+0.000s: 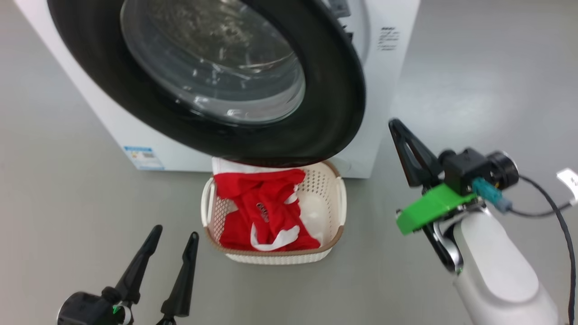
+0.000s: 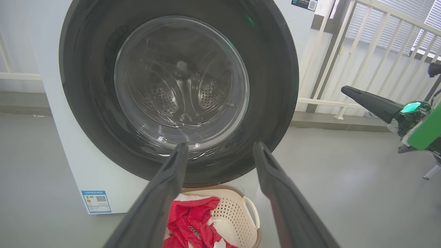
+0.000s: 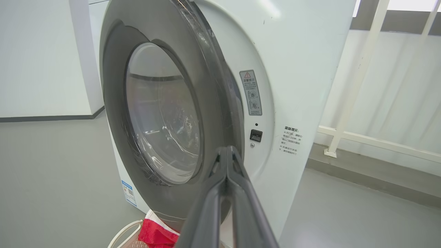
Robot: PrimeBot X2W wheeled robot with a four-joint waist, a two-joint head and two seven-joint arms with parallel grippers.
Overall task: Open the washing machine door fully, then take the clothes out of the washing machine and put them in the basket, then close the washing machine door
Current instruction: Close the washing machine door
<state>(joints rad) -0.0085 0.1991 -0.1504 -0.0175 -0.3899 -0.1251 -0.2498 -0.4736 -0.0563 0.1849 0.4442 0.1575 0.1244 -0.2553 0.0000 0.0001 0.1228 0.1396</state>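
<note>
Grey floor point(image 1: 67, 203); a white railing point(image 2: 361, 51) runs behind, at 2 o'clock in the left wrist view.

Right gripper point(image 1: 397, 128): fingers pressed flat together, nothing between them. In the head view it sits at 4 o'clock of the washing machine door point(image 1: 329, 104), near the rim but apart from it. A green part point(image 1: 429, 207) is fixed at its wrist, with a black cable point(image 1: 564, 225) trailing toward 3 o'clock. In its own wrist view, the right gripper point(image 3: 225, 151) has its tips over the right edge of the door point(image 3: 113, 103), about 4 o'clock of the glass. Contact cannot be told there.

Left gripper point(image 1: 175, 232): jaws wide, empty, low at 8 o'clock of the basket point(image 1: 280, 258). In the left wrist view the left gripper point(image 2: 220, 146) points at the door's point(image 2: 86, 86) lower rim, and the right gripper point(image 2: 344, 89) is well off at 3 o'clock.

Door: its free edge stands off the front of the washing machine point(image 3: 303, 69). The latch slot point(image 3: 256, 135) is uncovered just beside it, under a warning sticker point(image 3: 250, 93). Steel drum visible through the glass.

Basket on the floor at 6 o'clock of the door, close to the machine point(image 1: 388, 90), its far rim under the door's overhang. The clothes point(image 1: 262, 207) lie inside it: red with white trim, dark logo up, a white piece at 12 o'clock. Also seen: basket point(image 2: 237, 213), clothes point(image 2: 189, 220), clothes point(image 3: 155, 234).

Blue label point(image 1: 143, 157) on the machine base, at 10 o'clock of the basket.
</note>
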